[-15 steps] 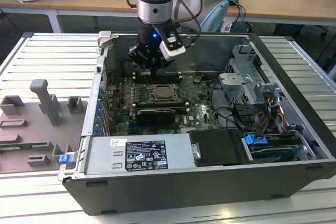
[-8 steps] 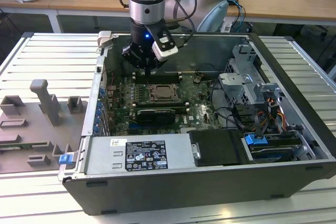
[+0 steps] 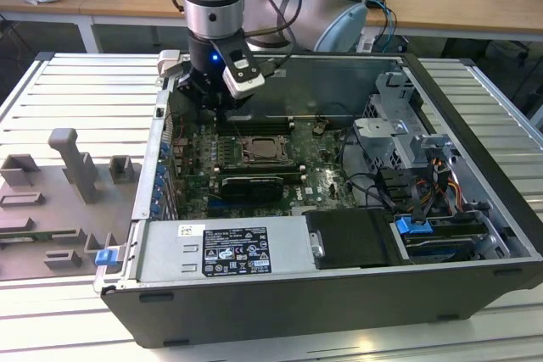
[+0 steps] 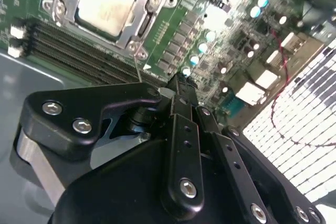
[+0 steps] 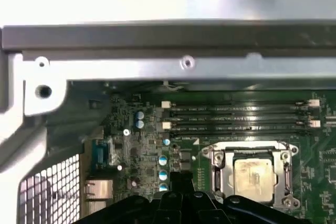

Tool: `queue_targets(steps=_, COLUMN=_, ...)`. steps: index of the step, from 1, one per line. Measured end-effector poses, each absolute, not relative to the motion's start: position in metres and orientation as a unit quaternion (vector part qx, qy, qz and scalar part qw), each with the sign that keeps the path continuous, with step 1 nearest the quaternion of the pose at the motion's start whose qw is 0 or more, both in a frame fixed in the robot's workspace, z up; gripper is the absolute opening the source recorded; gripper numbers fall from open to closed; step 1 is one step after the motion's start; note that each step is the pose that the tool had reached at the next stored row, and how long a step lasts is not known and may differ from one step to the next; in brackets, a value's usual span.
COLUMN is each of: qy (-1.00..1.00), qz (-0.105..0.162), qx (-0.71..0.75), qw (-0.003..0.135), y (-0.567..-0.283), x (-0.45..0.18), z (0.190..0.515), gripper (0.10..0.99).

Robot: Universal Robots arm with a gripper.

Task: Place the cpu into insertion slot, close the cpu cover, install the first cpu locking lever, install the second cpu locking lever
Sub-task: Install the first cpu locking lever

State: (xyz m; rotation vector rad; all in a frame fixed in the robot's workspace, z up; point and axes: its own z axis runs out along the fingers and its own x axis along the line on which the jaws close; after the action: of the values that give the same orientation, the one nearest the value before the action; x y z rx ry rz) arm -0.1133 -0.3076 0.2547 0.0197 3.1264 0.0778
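The pale silver-beige cpu point(image 4: 105, 3) point(image 5: 253, 174) lies flat in the insertion slot point(image 3: 265, 152) on the green board. The silvery cpu cover point(image 4: 134, 22) point(image 5: 218, 171) is down, framing the chip. A thin metal rod point(image 4: 138, 69) runs from the socket's corner toward my fingertips. My gripper point(image 3: 214, 103) point(image 4: 178, 83) point(image 5: 181, 176) hangs over the board beside the socket, toward the exterior view's left and back. Its black fingers are shut together with nothing between them, and it is not touching the socket.
Long black memory slots point(image 5: 241, 116) run between the socket and the case's back wall point(image 5: 168, 38). A black card point(image 3: 250, 186) lies in front of the socket. The drive cage and cables point(image 3: 399, 125) fill the exterior view's right. Grey fixtures point(image 3: 72, 167) stand outside the case.
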Motion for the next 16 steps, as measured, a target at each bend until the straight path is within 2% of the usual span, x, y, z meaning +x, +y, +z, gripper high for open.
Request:
queue_targets(steps=4, qy=1.0, qz=0.025, qx=-0.001, qw=0.007, y=-0.294, x=-0.114, z=0.254, gripper=0.106)
queue_targets(steps=16, qy=1.0, qz=0.028, qx=-0.003, qw=0.007, y=-0.291, x=-0.078, z=0.251, gripper=0.106)
